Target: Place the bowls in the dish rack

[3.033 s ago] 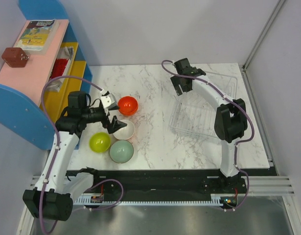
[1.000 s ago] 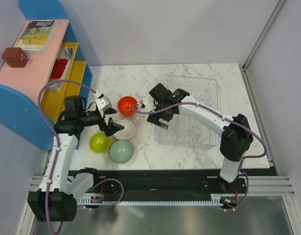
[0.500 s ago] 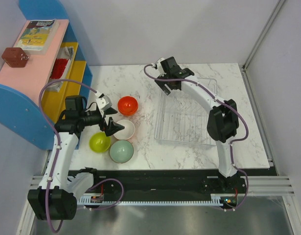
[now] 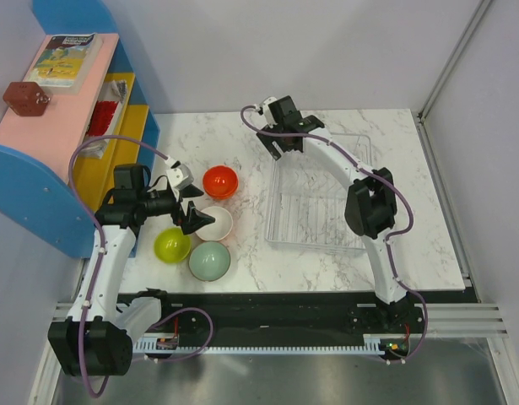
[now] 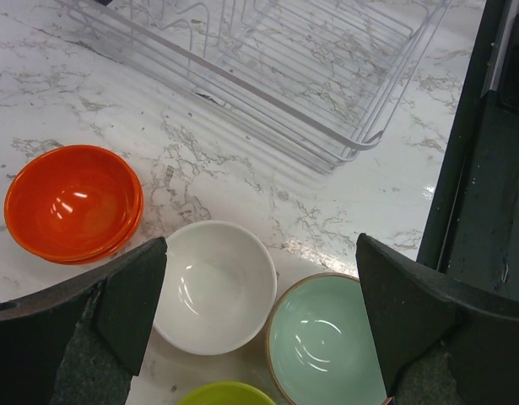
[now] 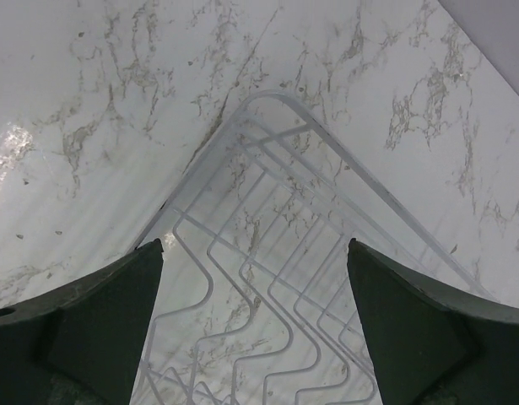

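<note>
Leftward, colourful shelf (image 4: 52, 139) beside bowls (image 4: 209, 260)

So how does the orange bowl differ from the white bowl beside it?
The orange bowl is bright orange inside; the white bowl is plain white. The orange bowl looks like two nested, the white bowl single. Both stand upright on the table, outside the dish rack.

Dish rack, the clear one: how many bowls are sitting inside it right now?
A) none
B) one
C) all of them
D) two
A: the dish rack shows only bare ribs, while the orange bowl, white bowl, lime bowl and grey-green bowl all sit on the marble table beside it.
</note>
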Available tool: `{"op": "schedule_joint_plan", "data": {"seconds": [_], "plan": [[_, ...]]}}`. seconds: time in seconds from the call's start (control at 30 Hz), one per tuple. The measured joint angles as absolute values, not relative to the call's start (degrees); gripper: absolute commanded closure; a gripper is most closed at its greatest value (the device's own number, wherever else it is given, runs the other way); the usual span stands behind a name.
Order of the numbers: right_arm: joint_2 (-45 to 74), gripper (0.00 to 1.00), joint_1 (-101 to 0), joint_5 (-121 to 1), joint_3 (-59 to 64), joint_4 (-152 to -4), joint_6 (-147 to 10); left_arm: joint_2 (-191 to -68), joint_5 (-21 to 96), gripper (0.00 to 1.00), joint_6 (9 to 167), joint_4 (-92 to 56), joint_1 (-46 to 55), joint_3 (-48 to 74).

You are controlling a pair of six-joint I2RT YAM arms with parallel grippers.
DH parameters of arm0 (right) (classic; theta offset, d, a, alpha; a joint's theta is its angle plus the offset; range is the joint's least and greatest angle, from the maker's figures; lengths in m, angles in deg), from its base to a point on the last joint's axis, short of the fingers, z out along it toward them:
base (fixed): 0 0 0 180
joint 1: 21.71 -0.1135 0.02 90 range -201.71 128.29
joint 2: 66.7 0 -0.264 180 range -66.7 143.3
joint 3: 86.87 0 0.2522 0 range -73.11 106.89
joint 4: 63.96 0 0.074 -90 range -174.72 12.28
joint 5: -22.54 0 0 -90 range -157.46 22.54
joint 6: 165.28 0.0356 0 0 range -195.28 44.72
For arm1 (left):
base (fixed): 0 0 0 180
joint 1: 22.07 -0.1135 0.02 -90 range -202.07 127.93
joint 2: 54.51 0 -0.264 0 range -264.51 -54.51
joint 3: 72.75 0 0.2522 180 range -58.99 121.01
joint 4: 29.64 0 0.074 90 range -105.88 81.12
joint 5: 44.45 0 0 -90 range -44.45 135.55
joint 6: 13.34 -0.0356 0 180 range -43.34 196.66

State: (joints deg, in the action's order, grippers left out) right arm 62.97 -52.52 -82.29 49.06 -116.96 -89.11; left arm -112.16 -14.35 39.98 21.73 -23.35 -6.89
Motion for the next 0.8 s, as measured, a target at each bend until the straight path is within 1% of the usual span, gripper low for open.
{"op": "schedule_joint_plan", "data": {"seconds": [0.43,0.8], "plan": [[68.4,0.02,-56.3,-79.8,55.8,-114.7,-88.5,-112.2,-14.6,0.00,39.7,21.7,-23.3,-6.9],[69.6,0.02,-57.1,-81.9,56.2,-113.3,-87.4,-112.2,-14.6,0.00,39.6,21.7,-23.3,-7.1]]}}
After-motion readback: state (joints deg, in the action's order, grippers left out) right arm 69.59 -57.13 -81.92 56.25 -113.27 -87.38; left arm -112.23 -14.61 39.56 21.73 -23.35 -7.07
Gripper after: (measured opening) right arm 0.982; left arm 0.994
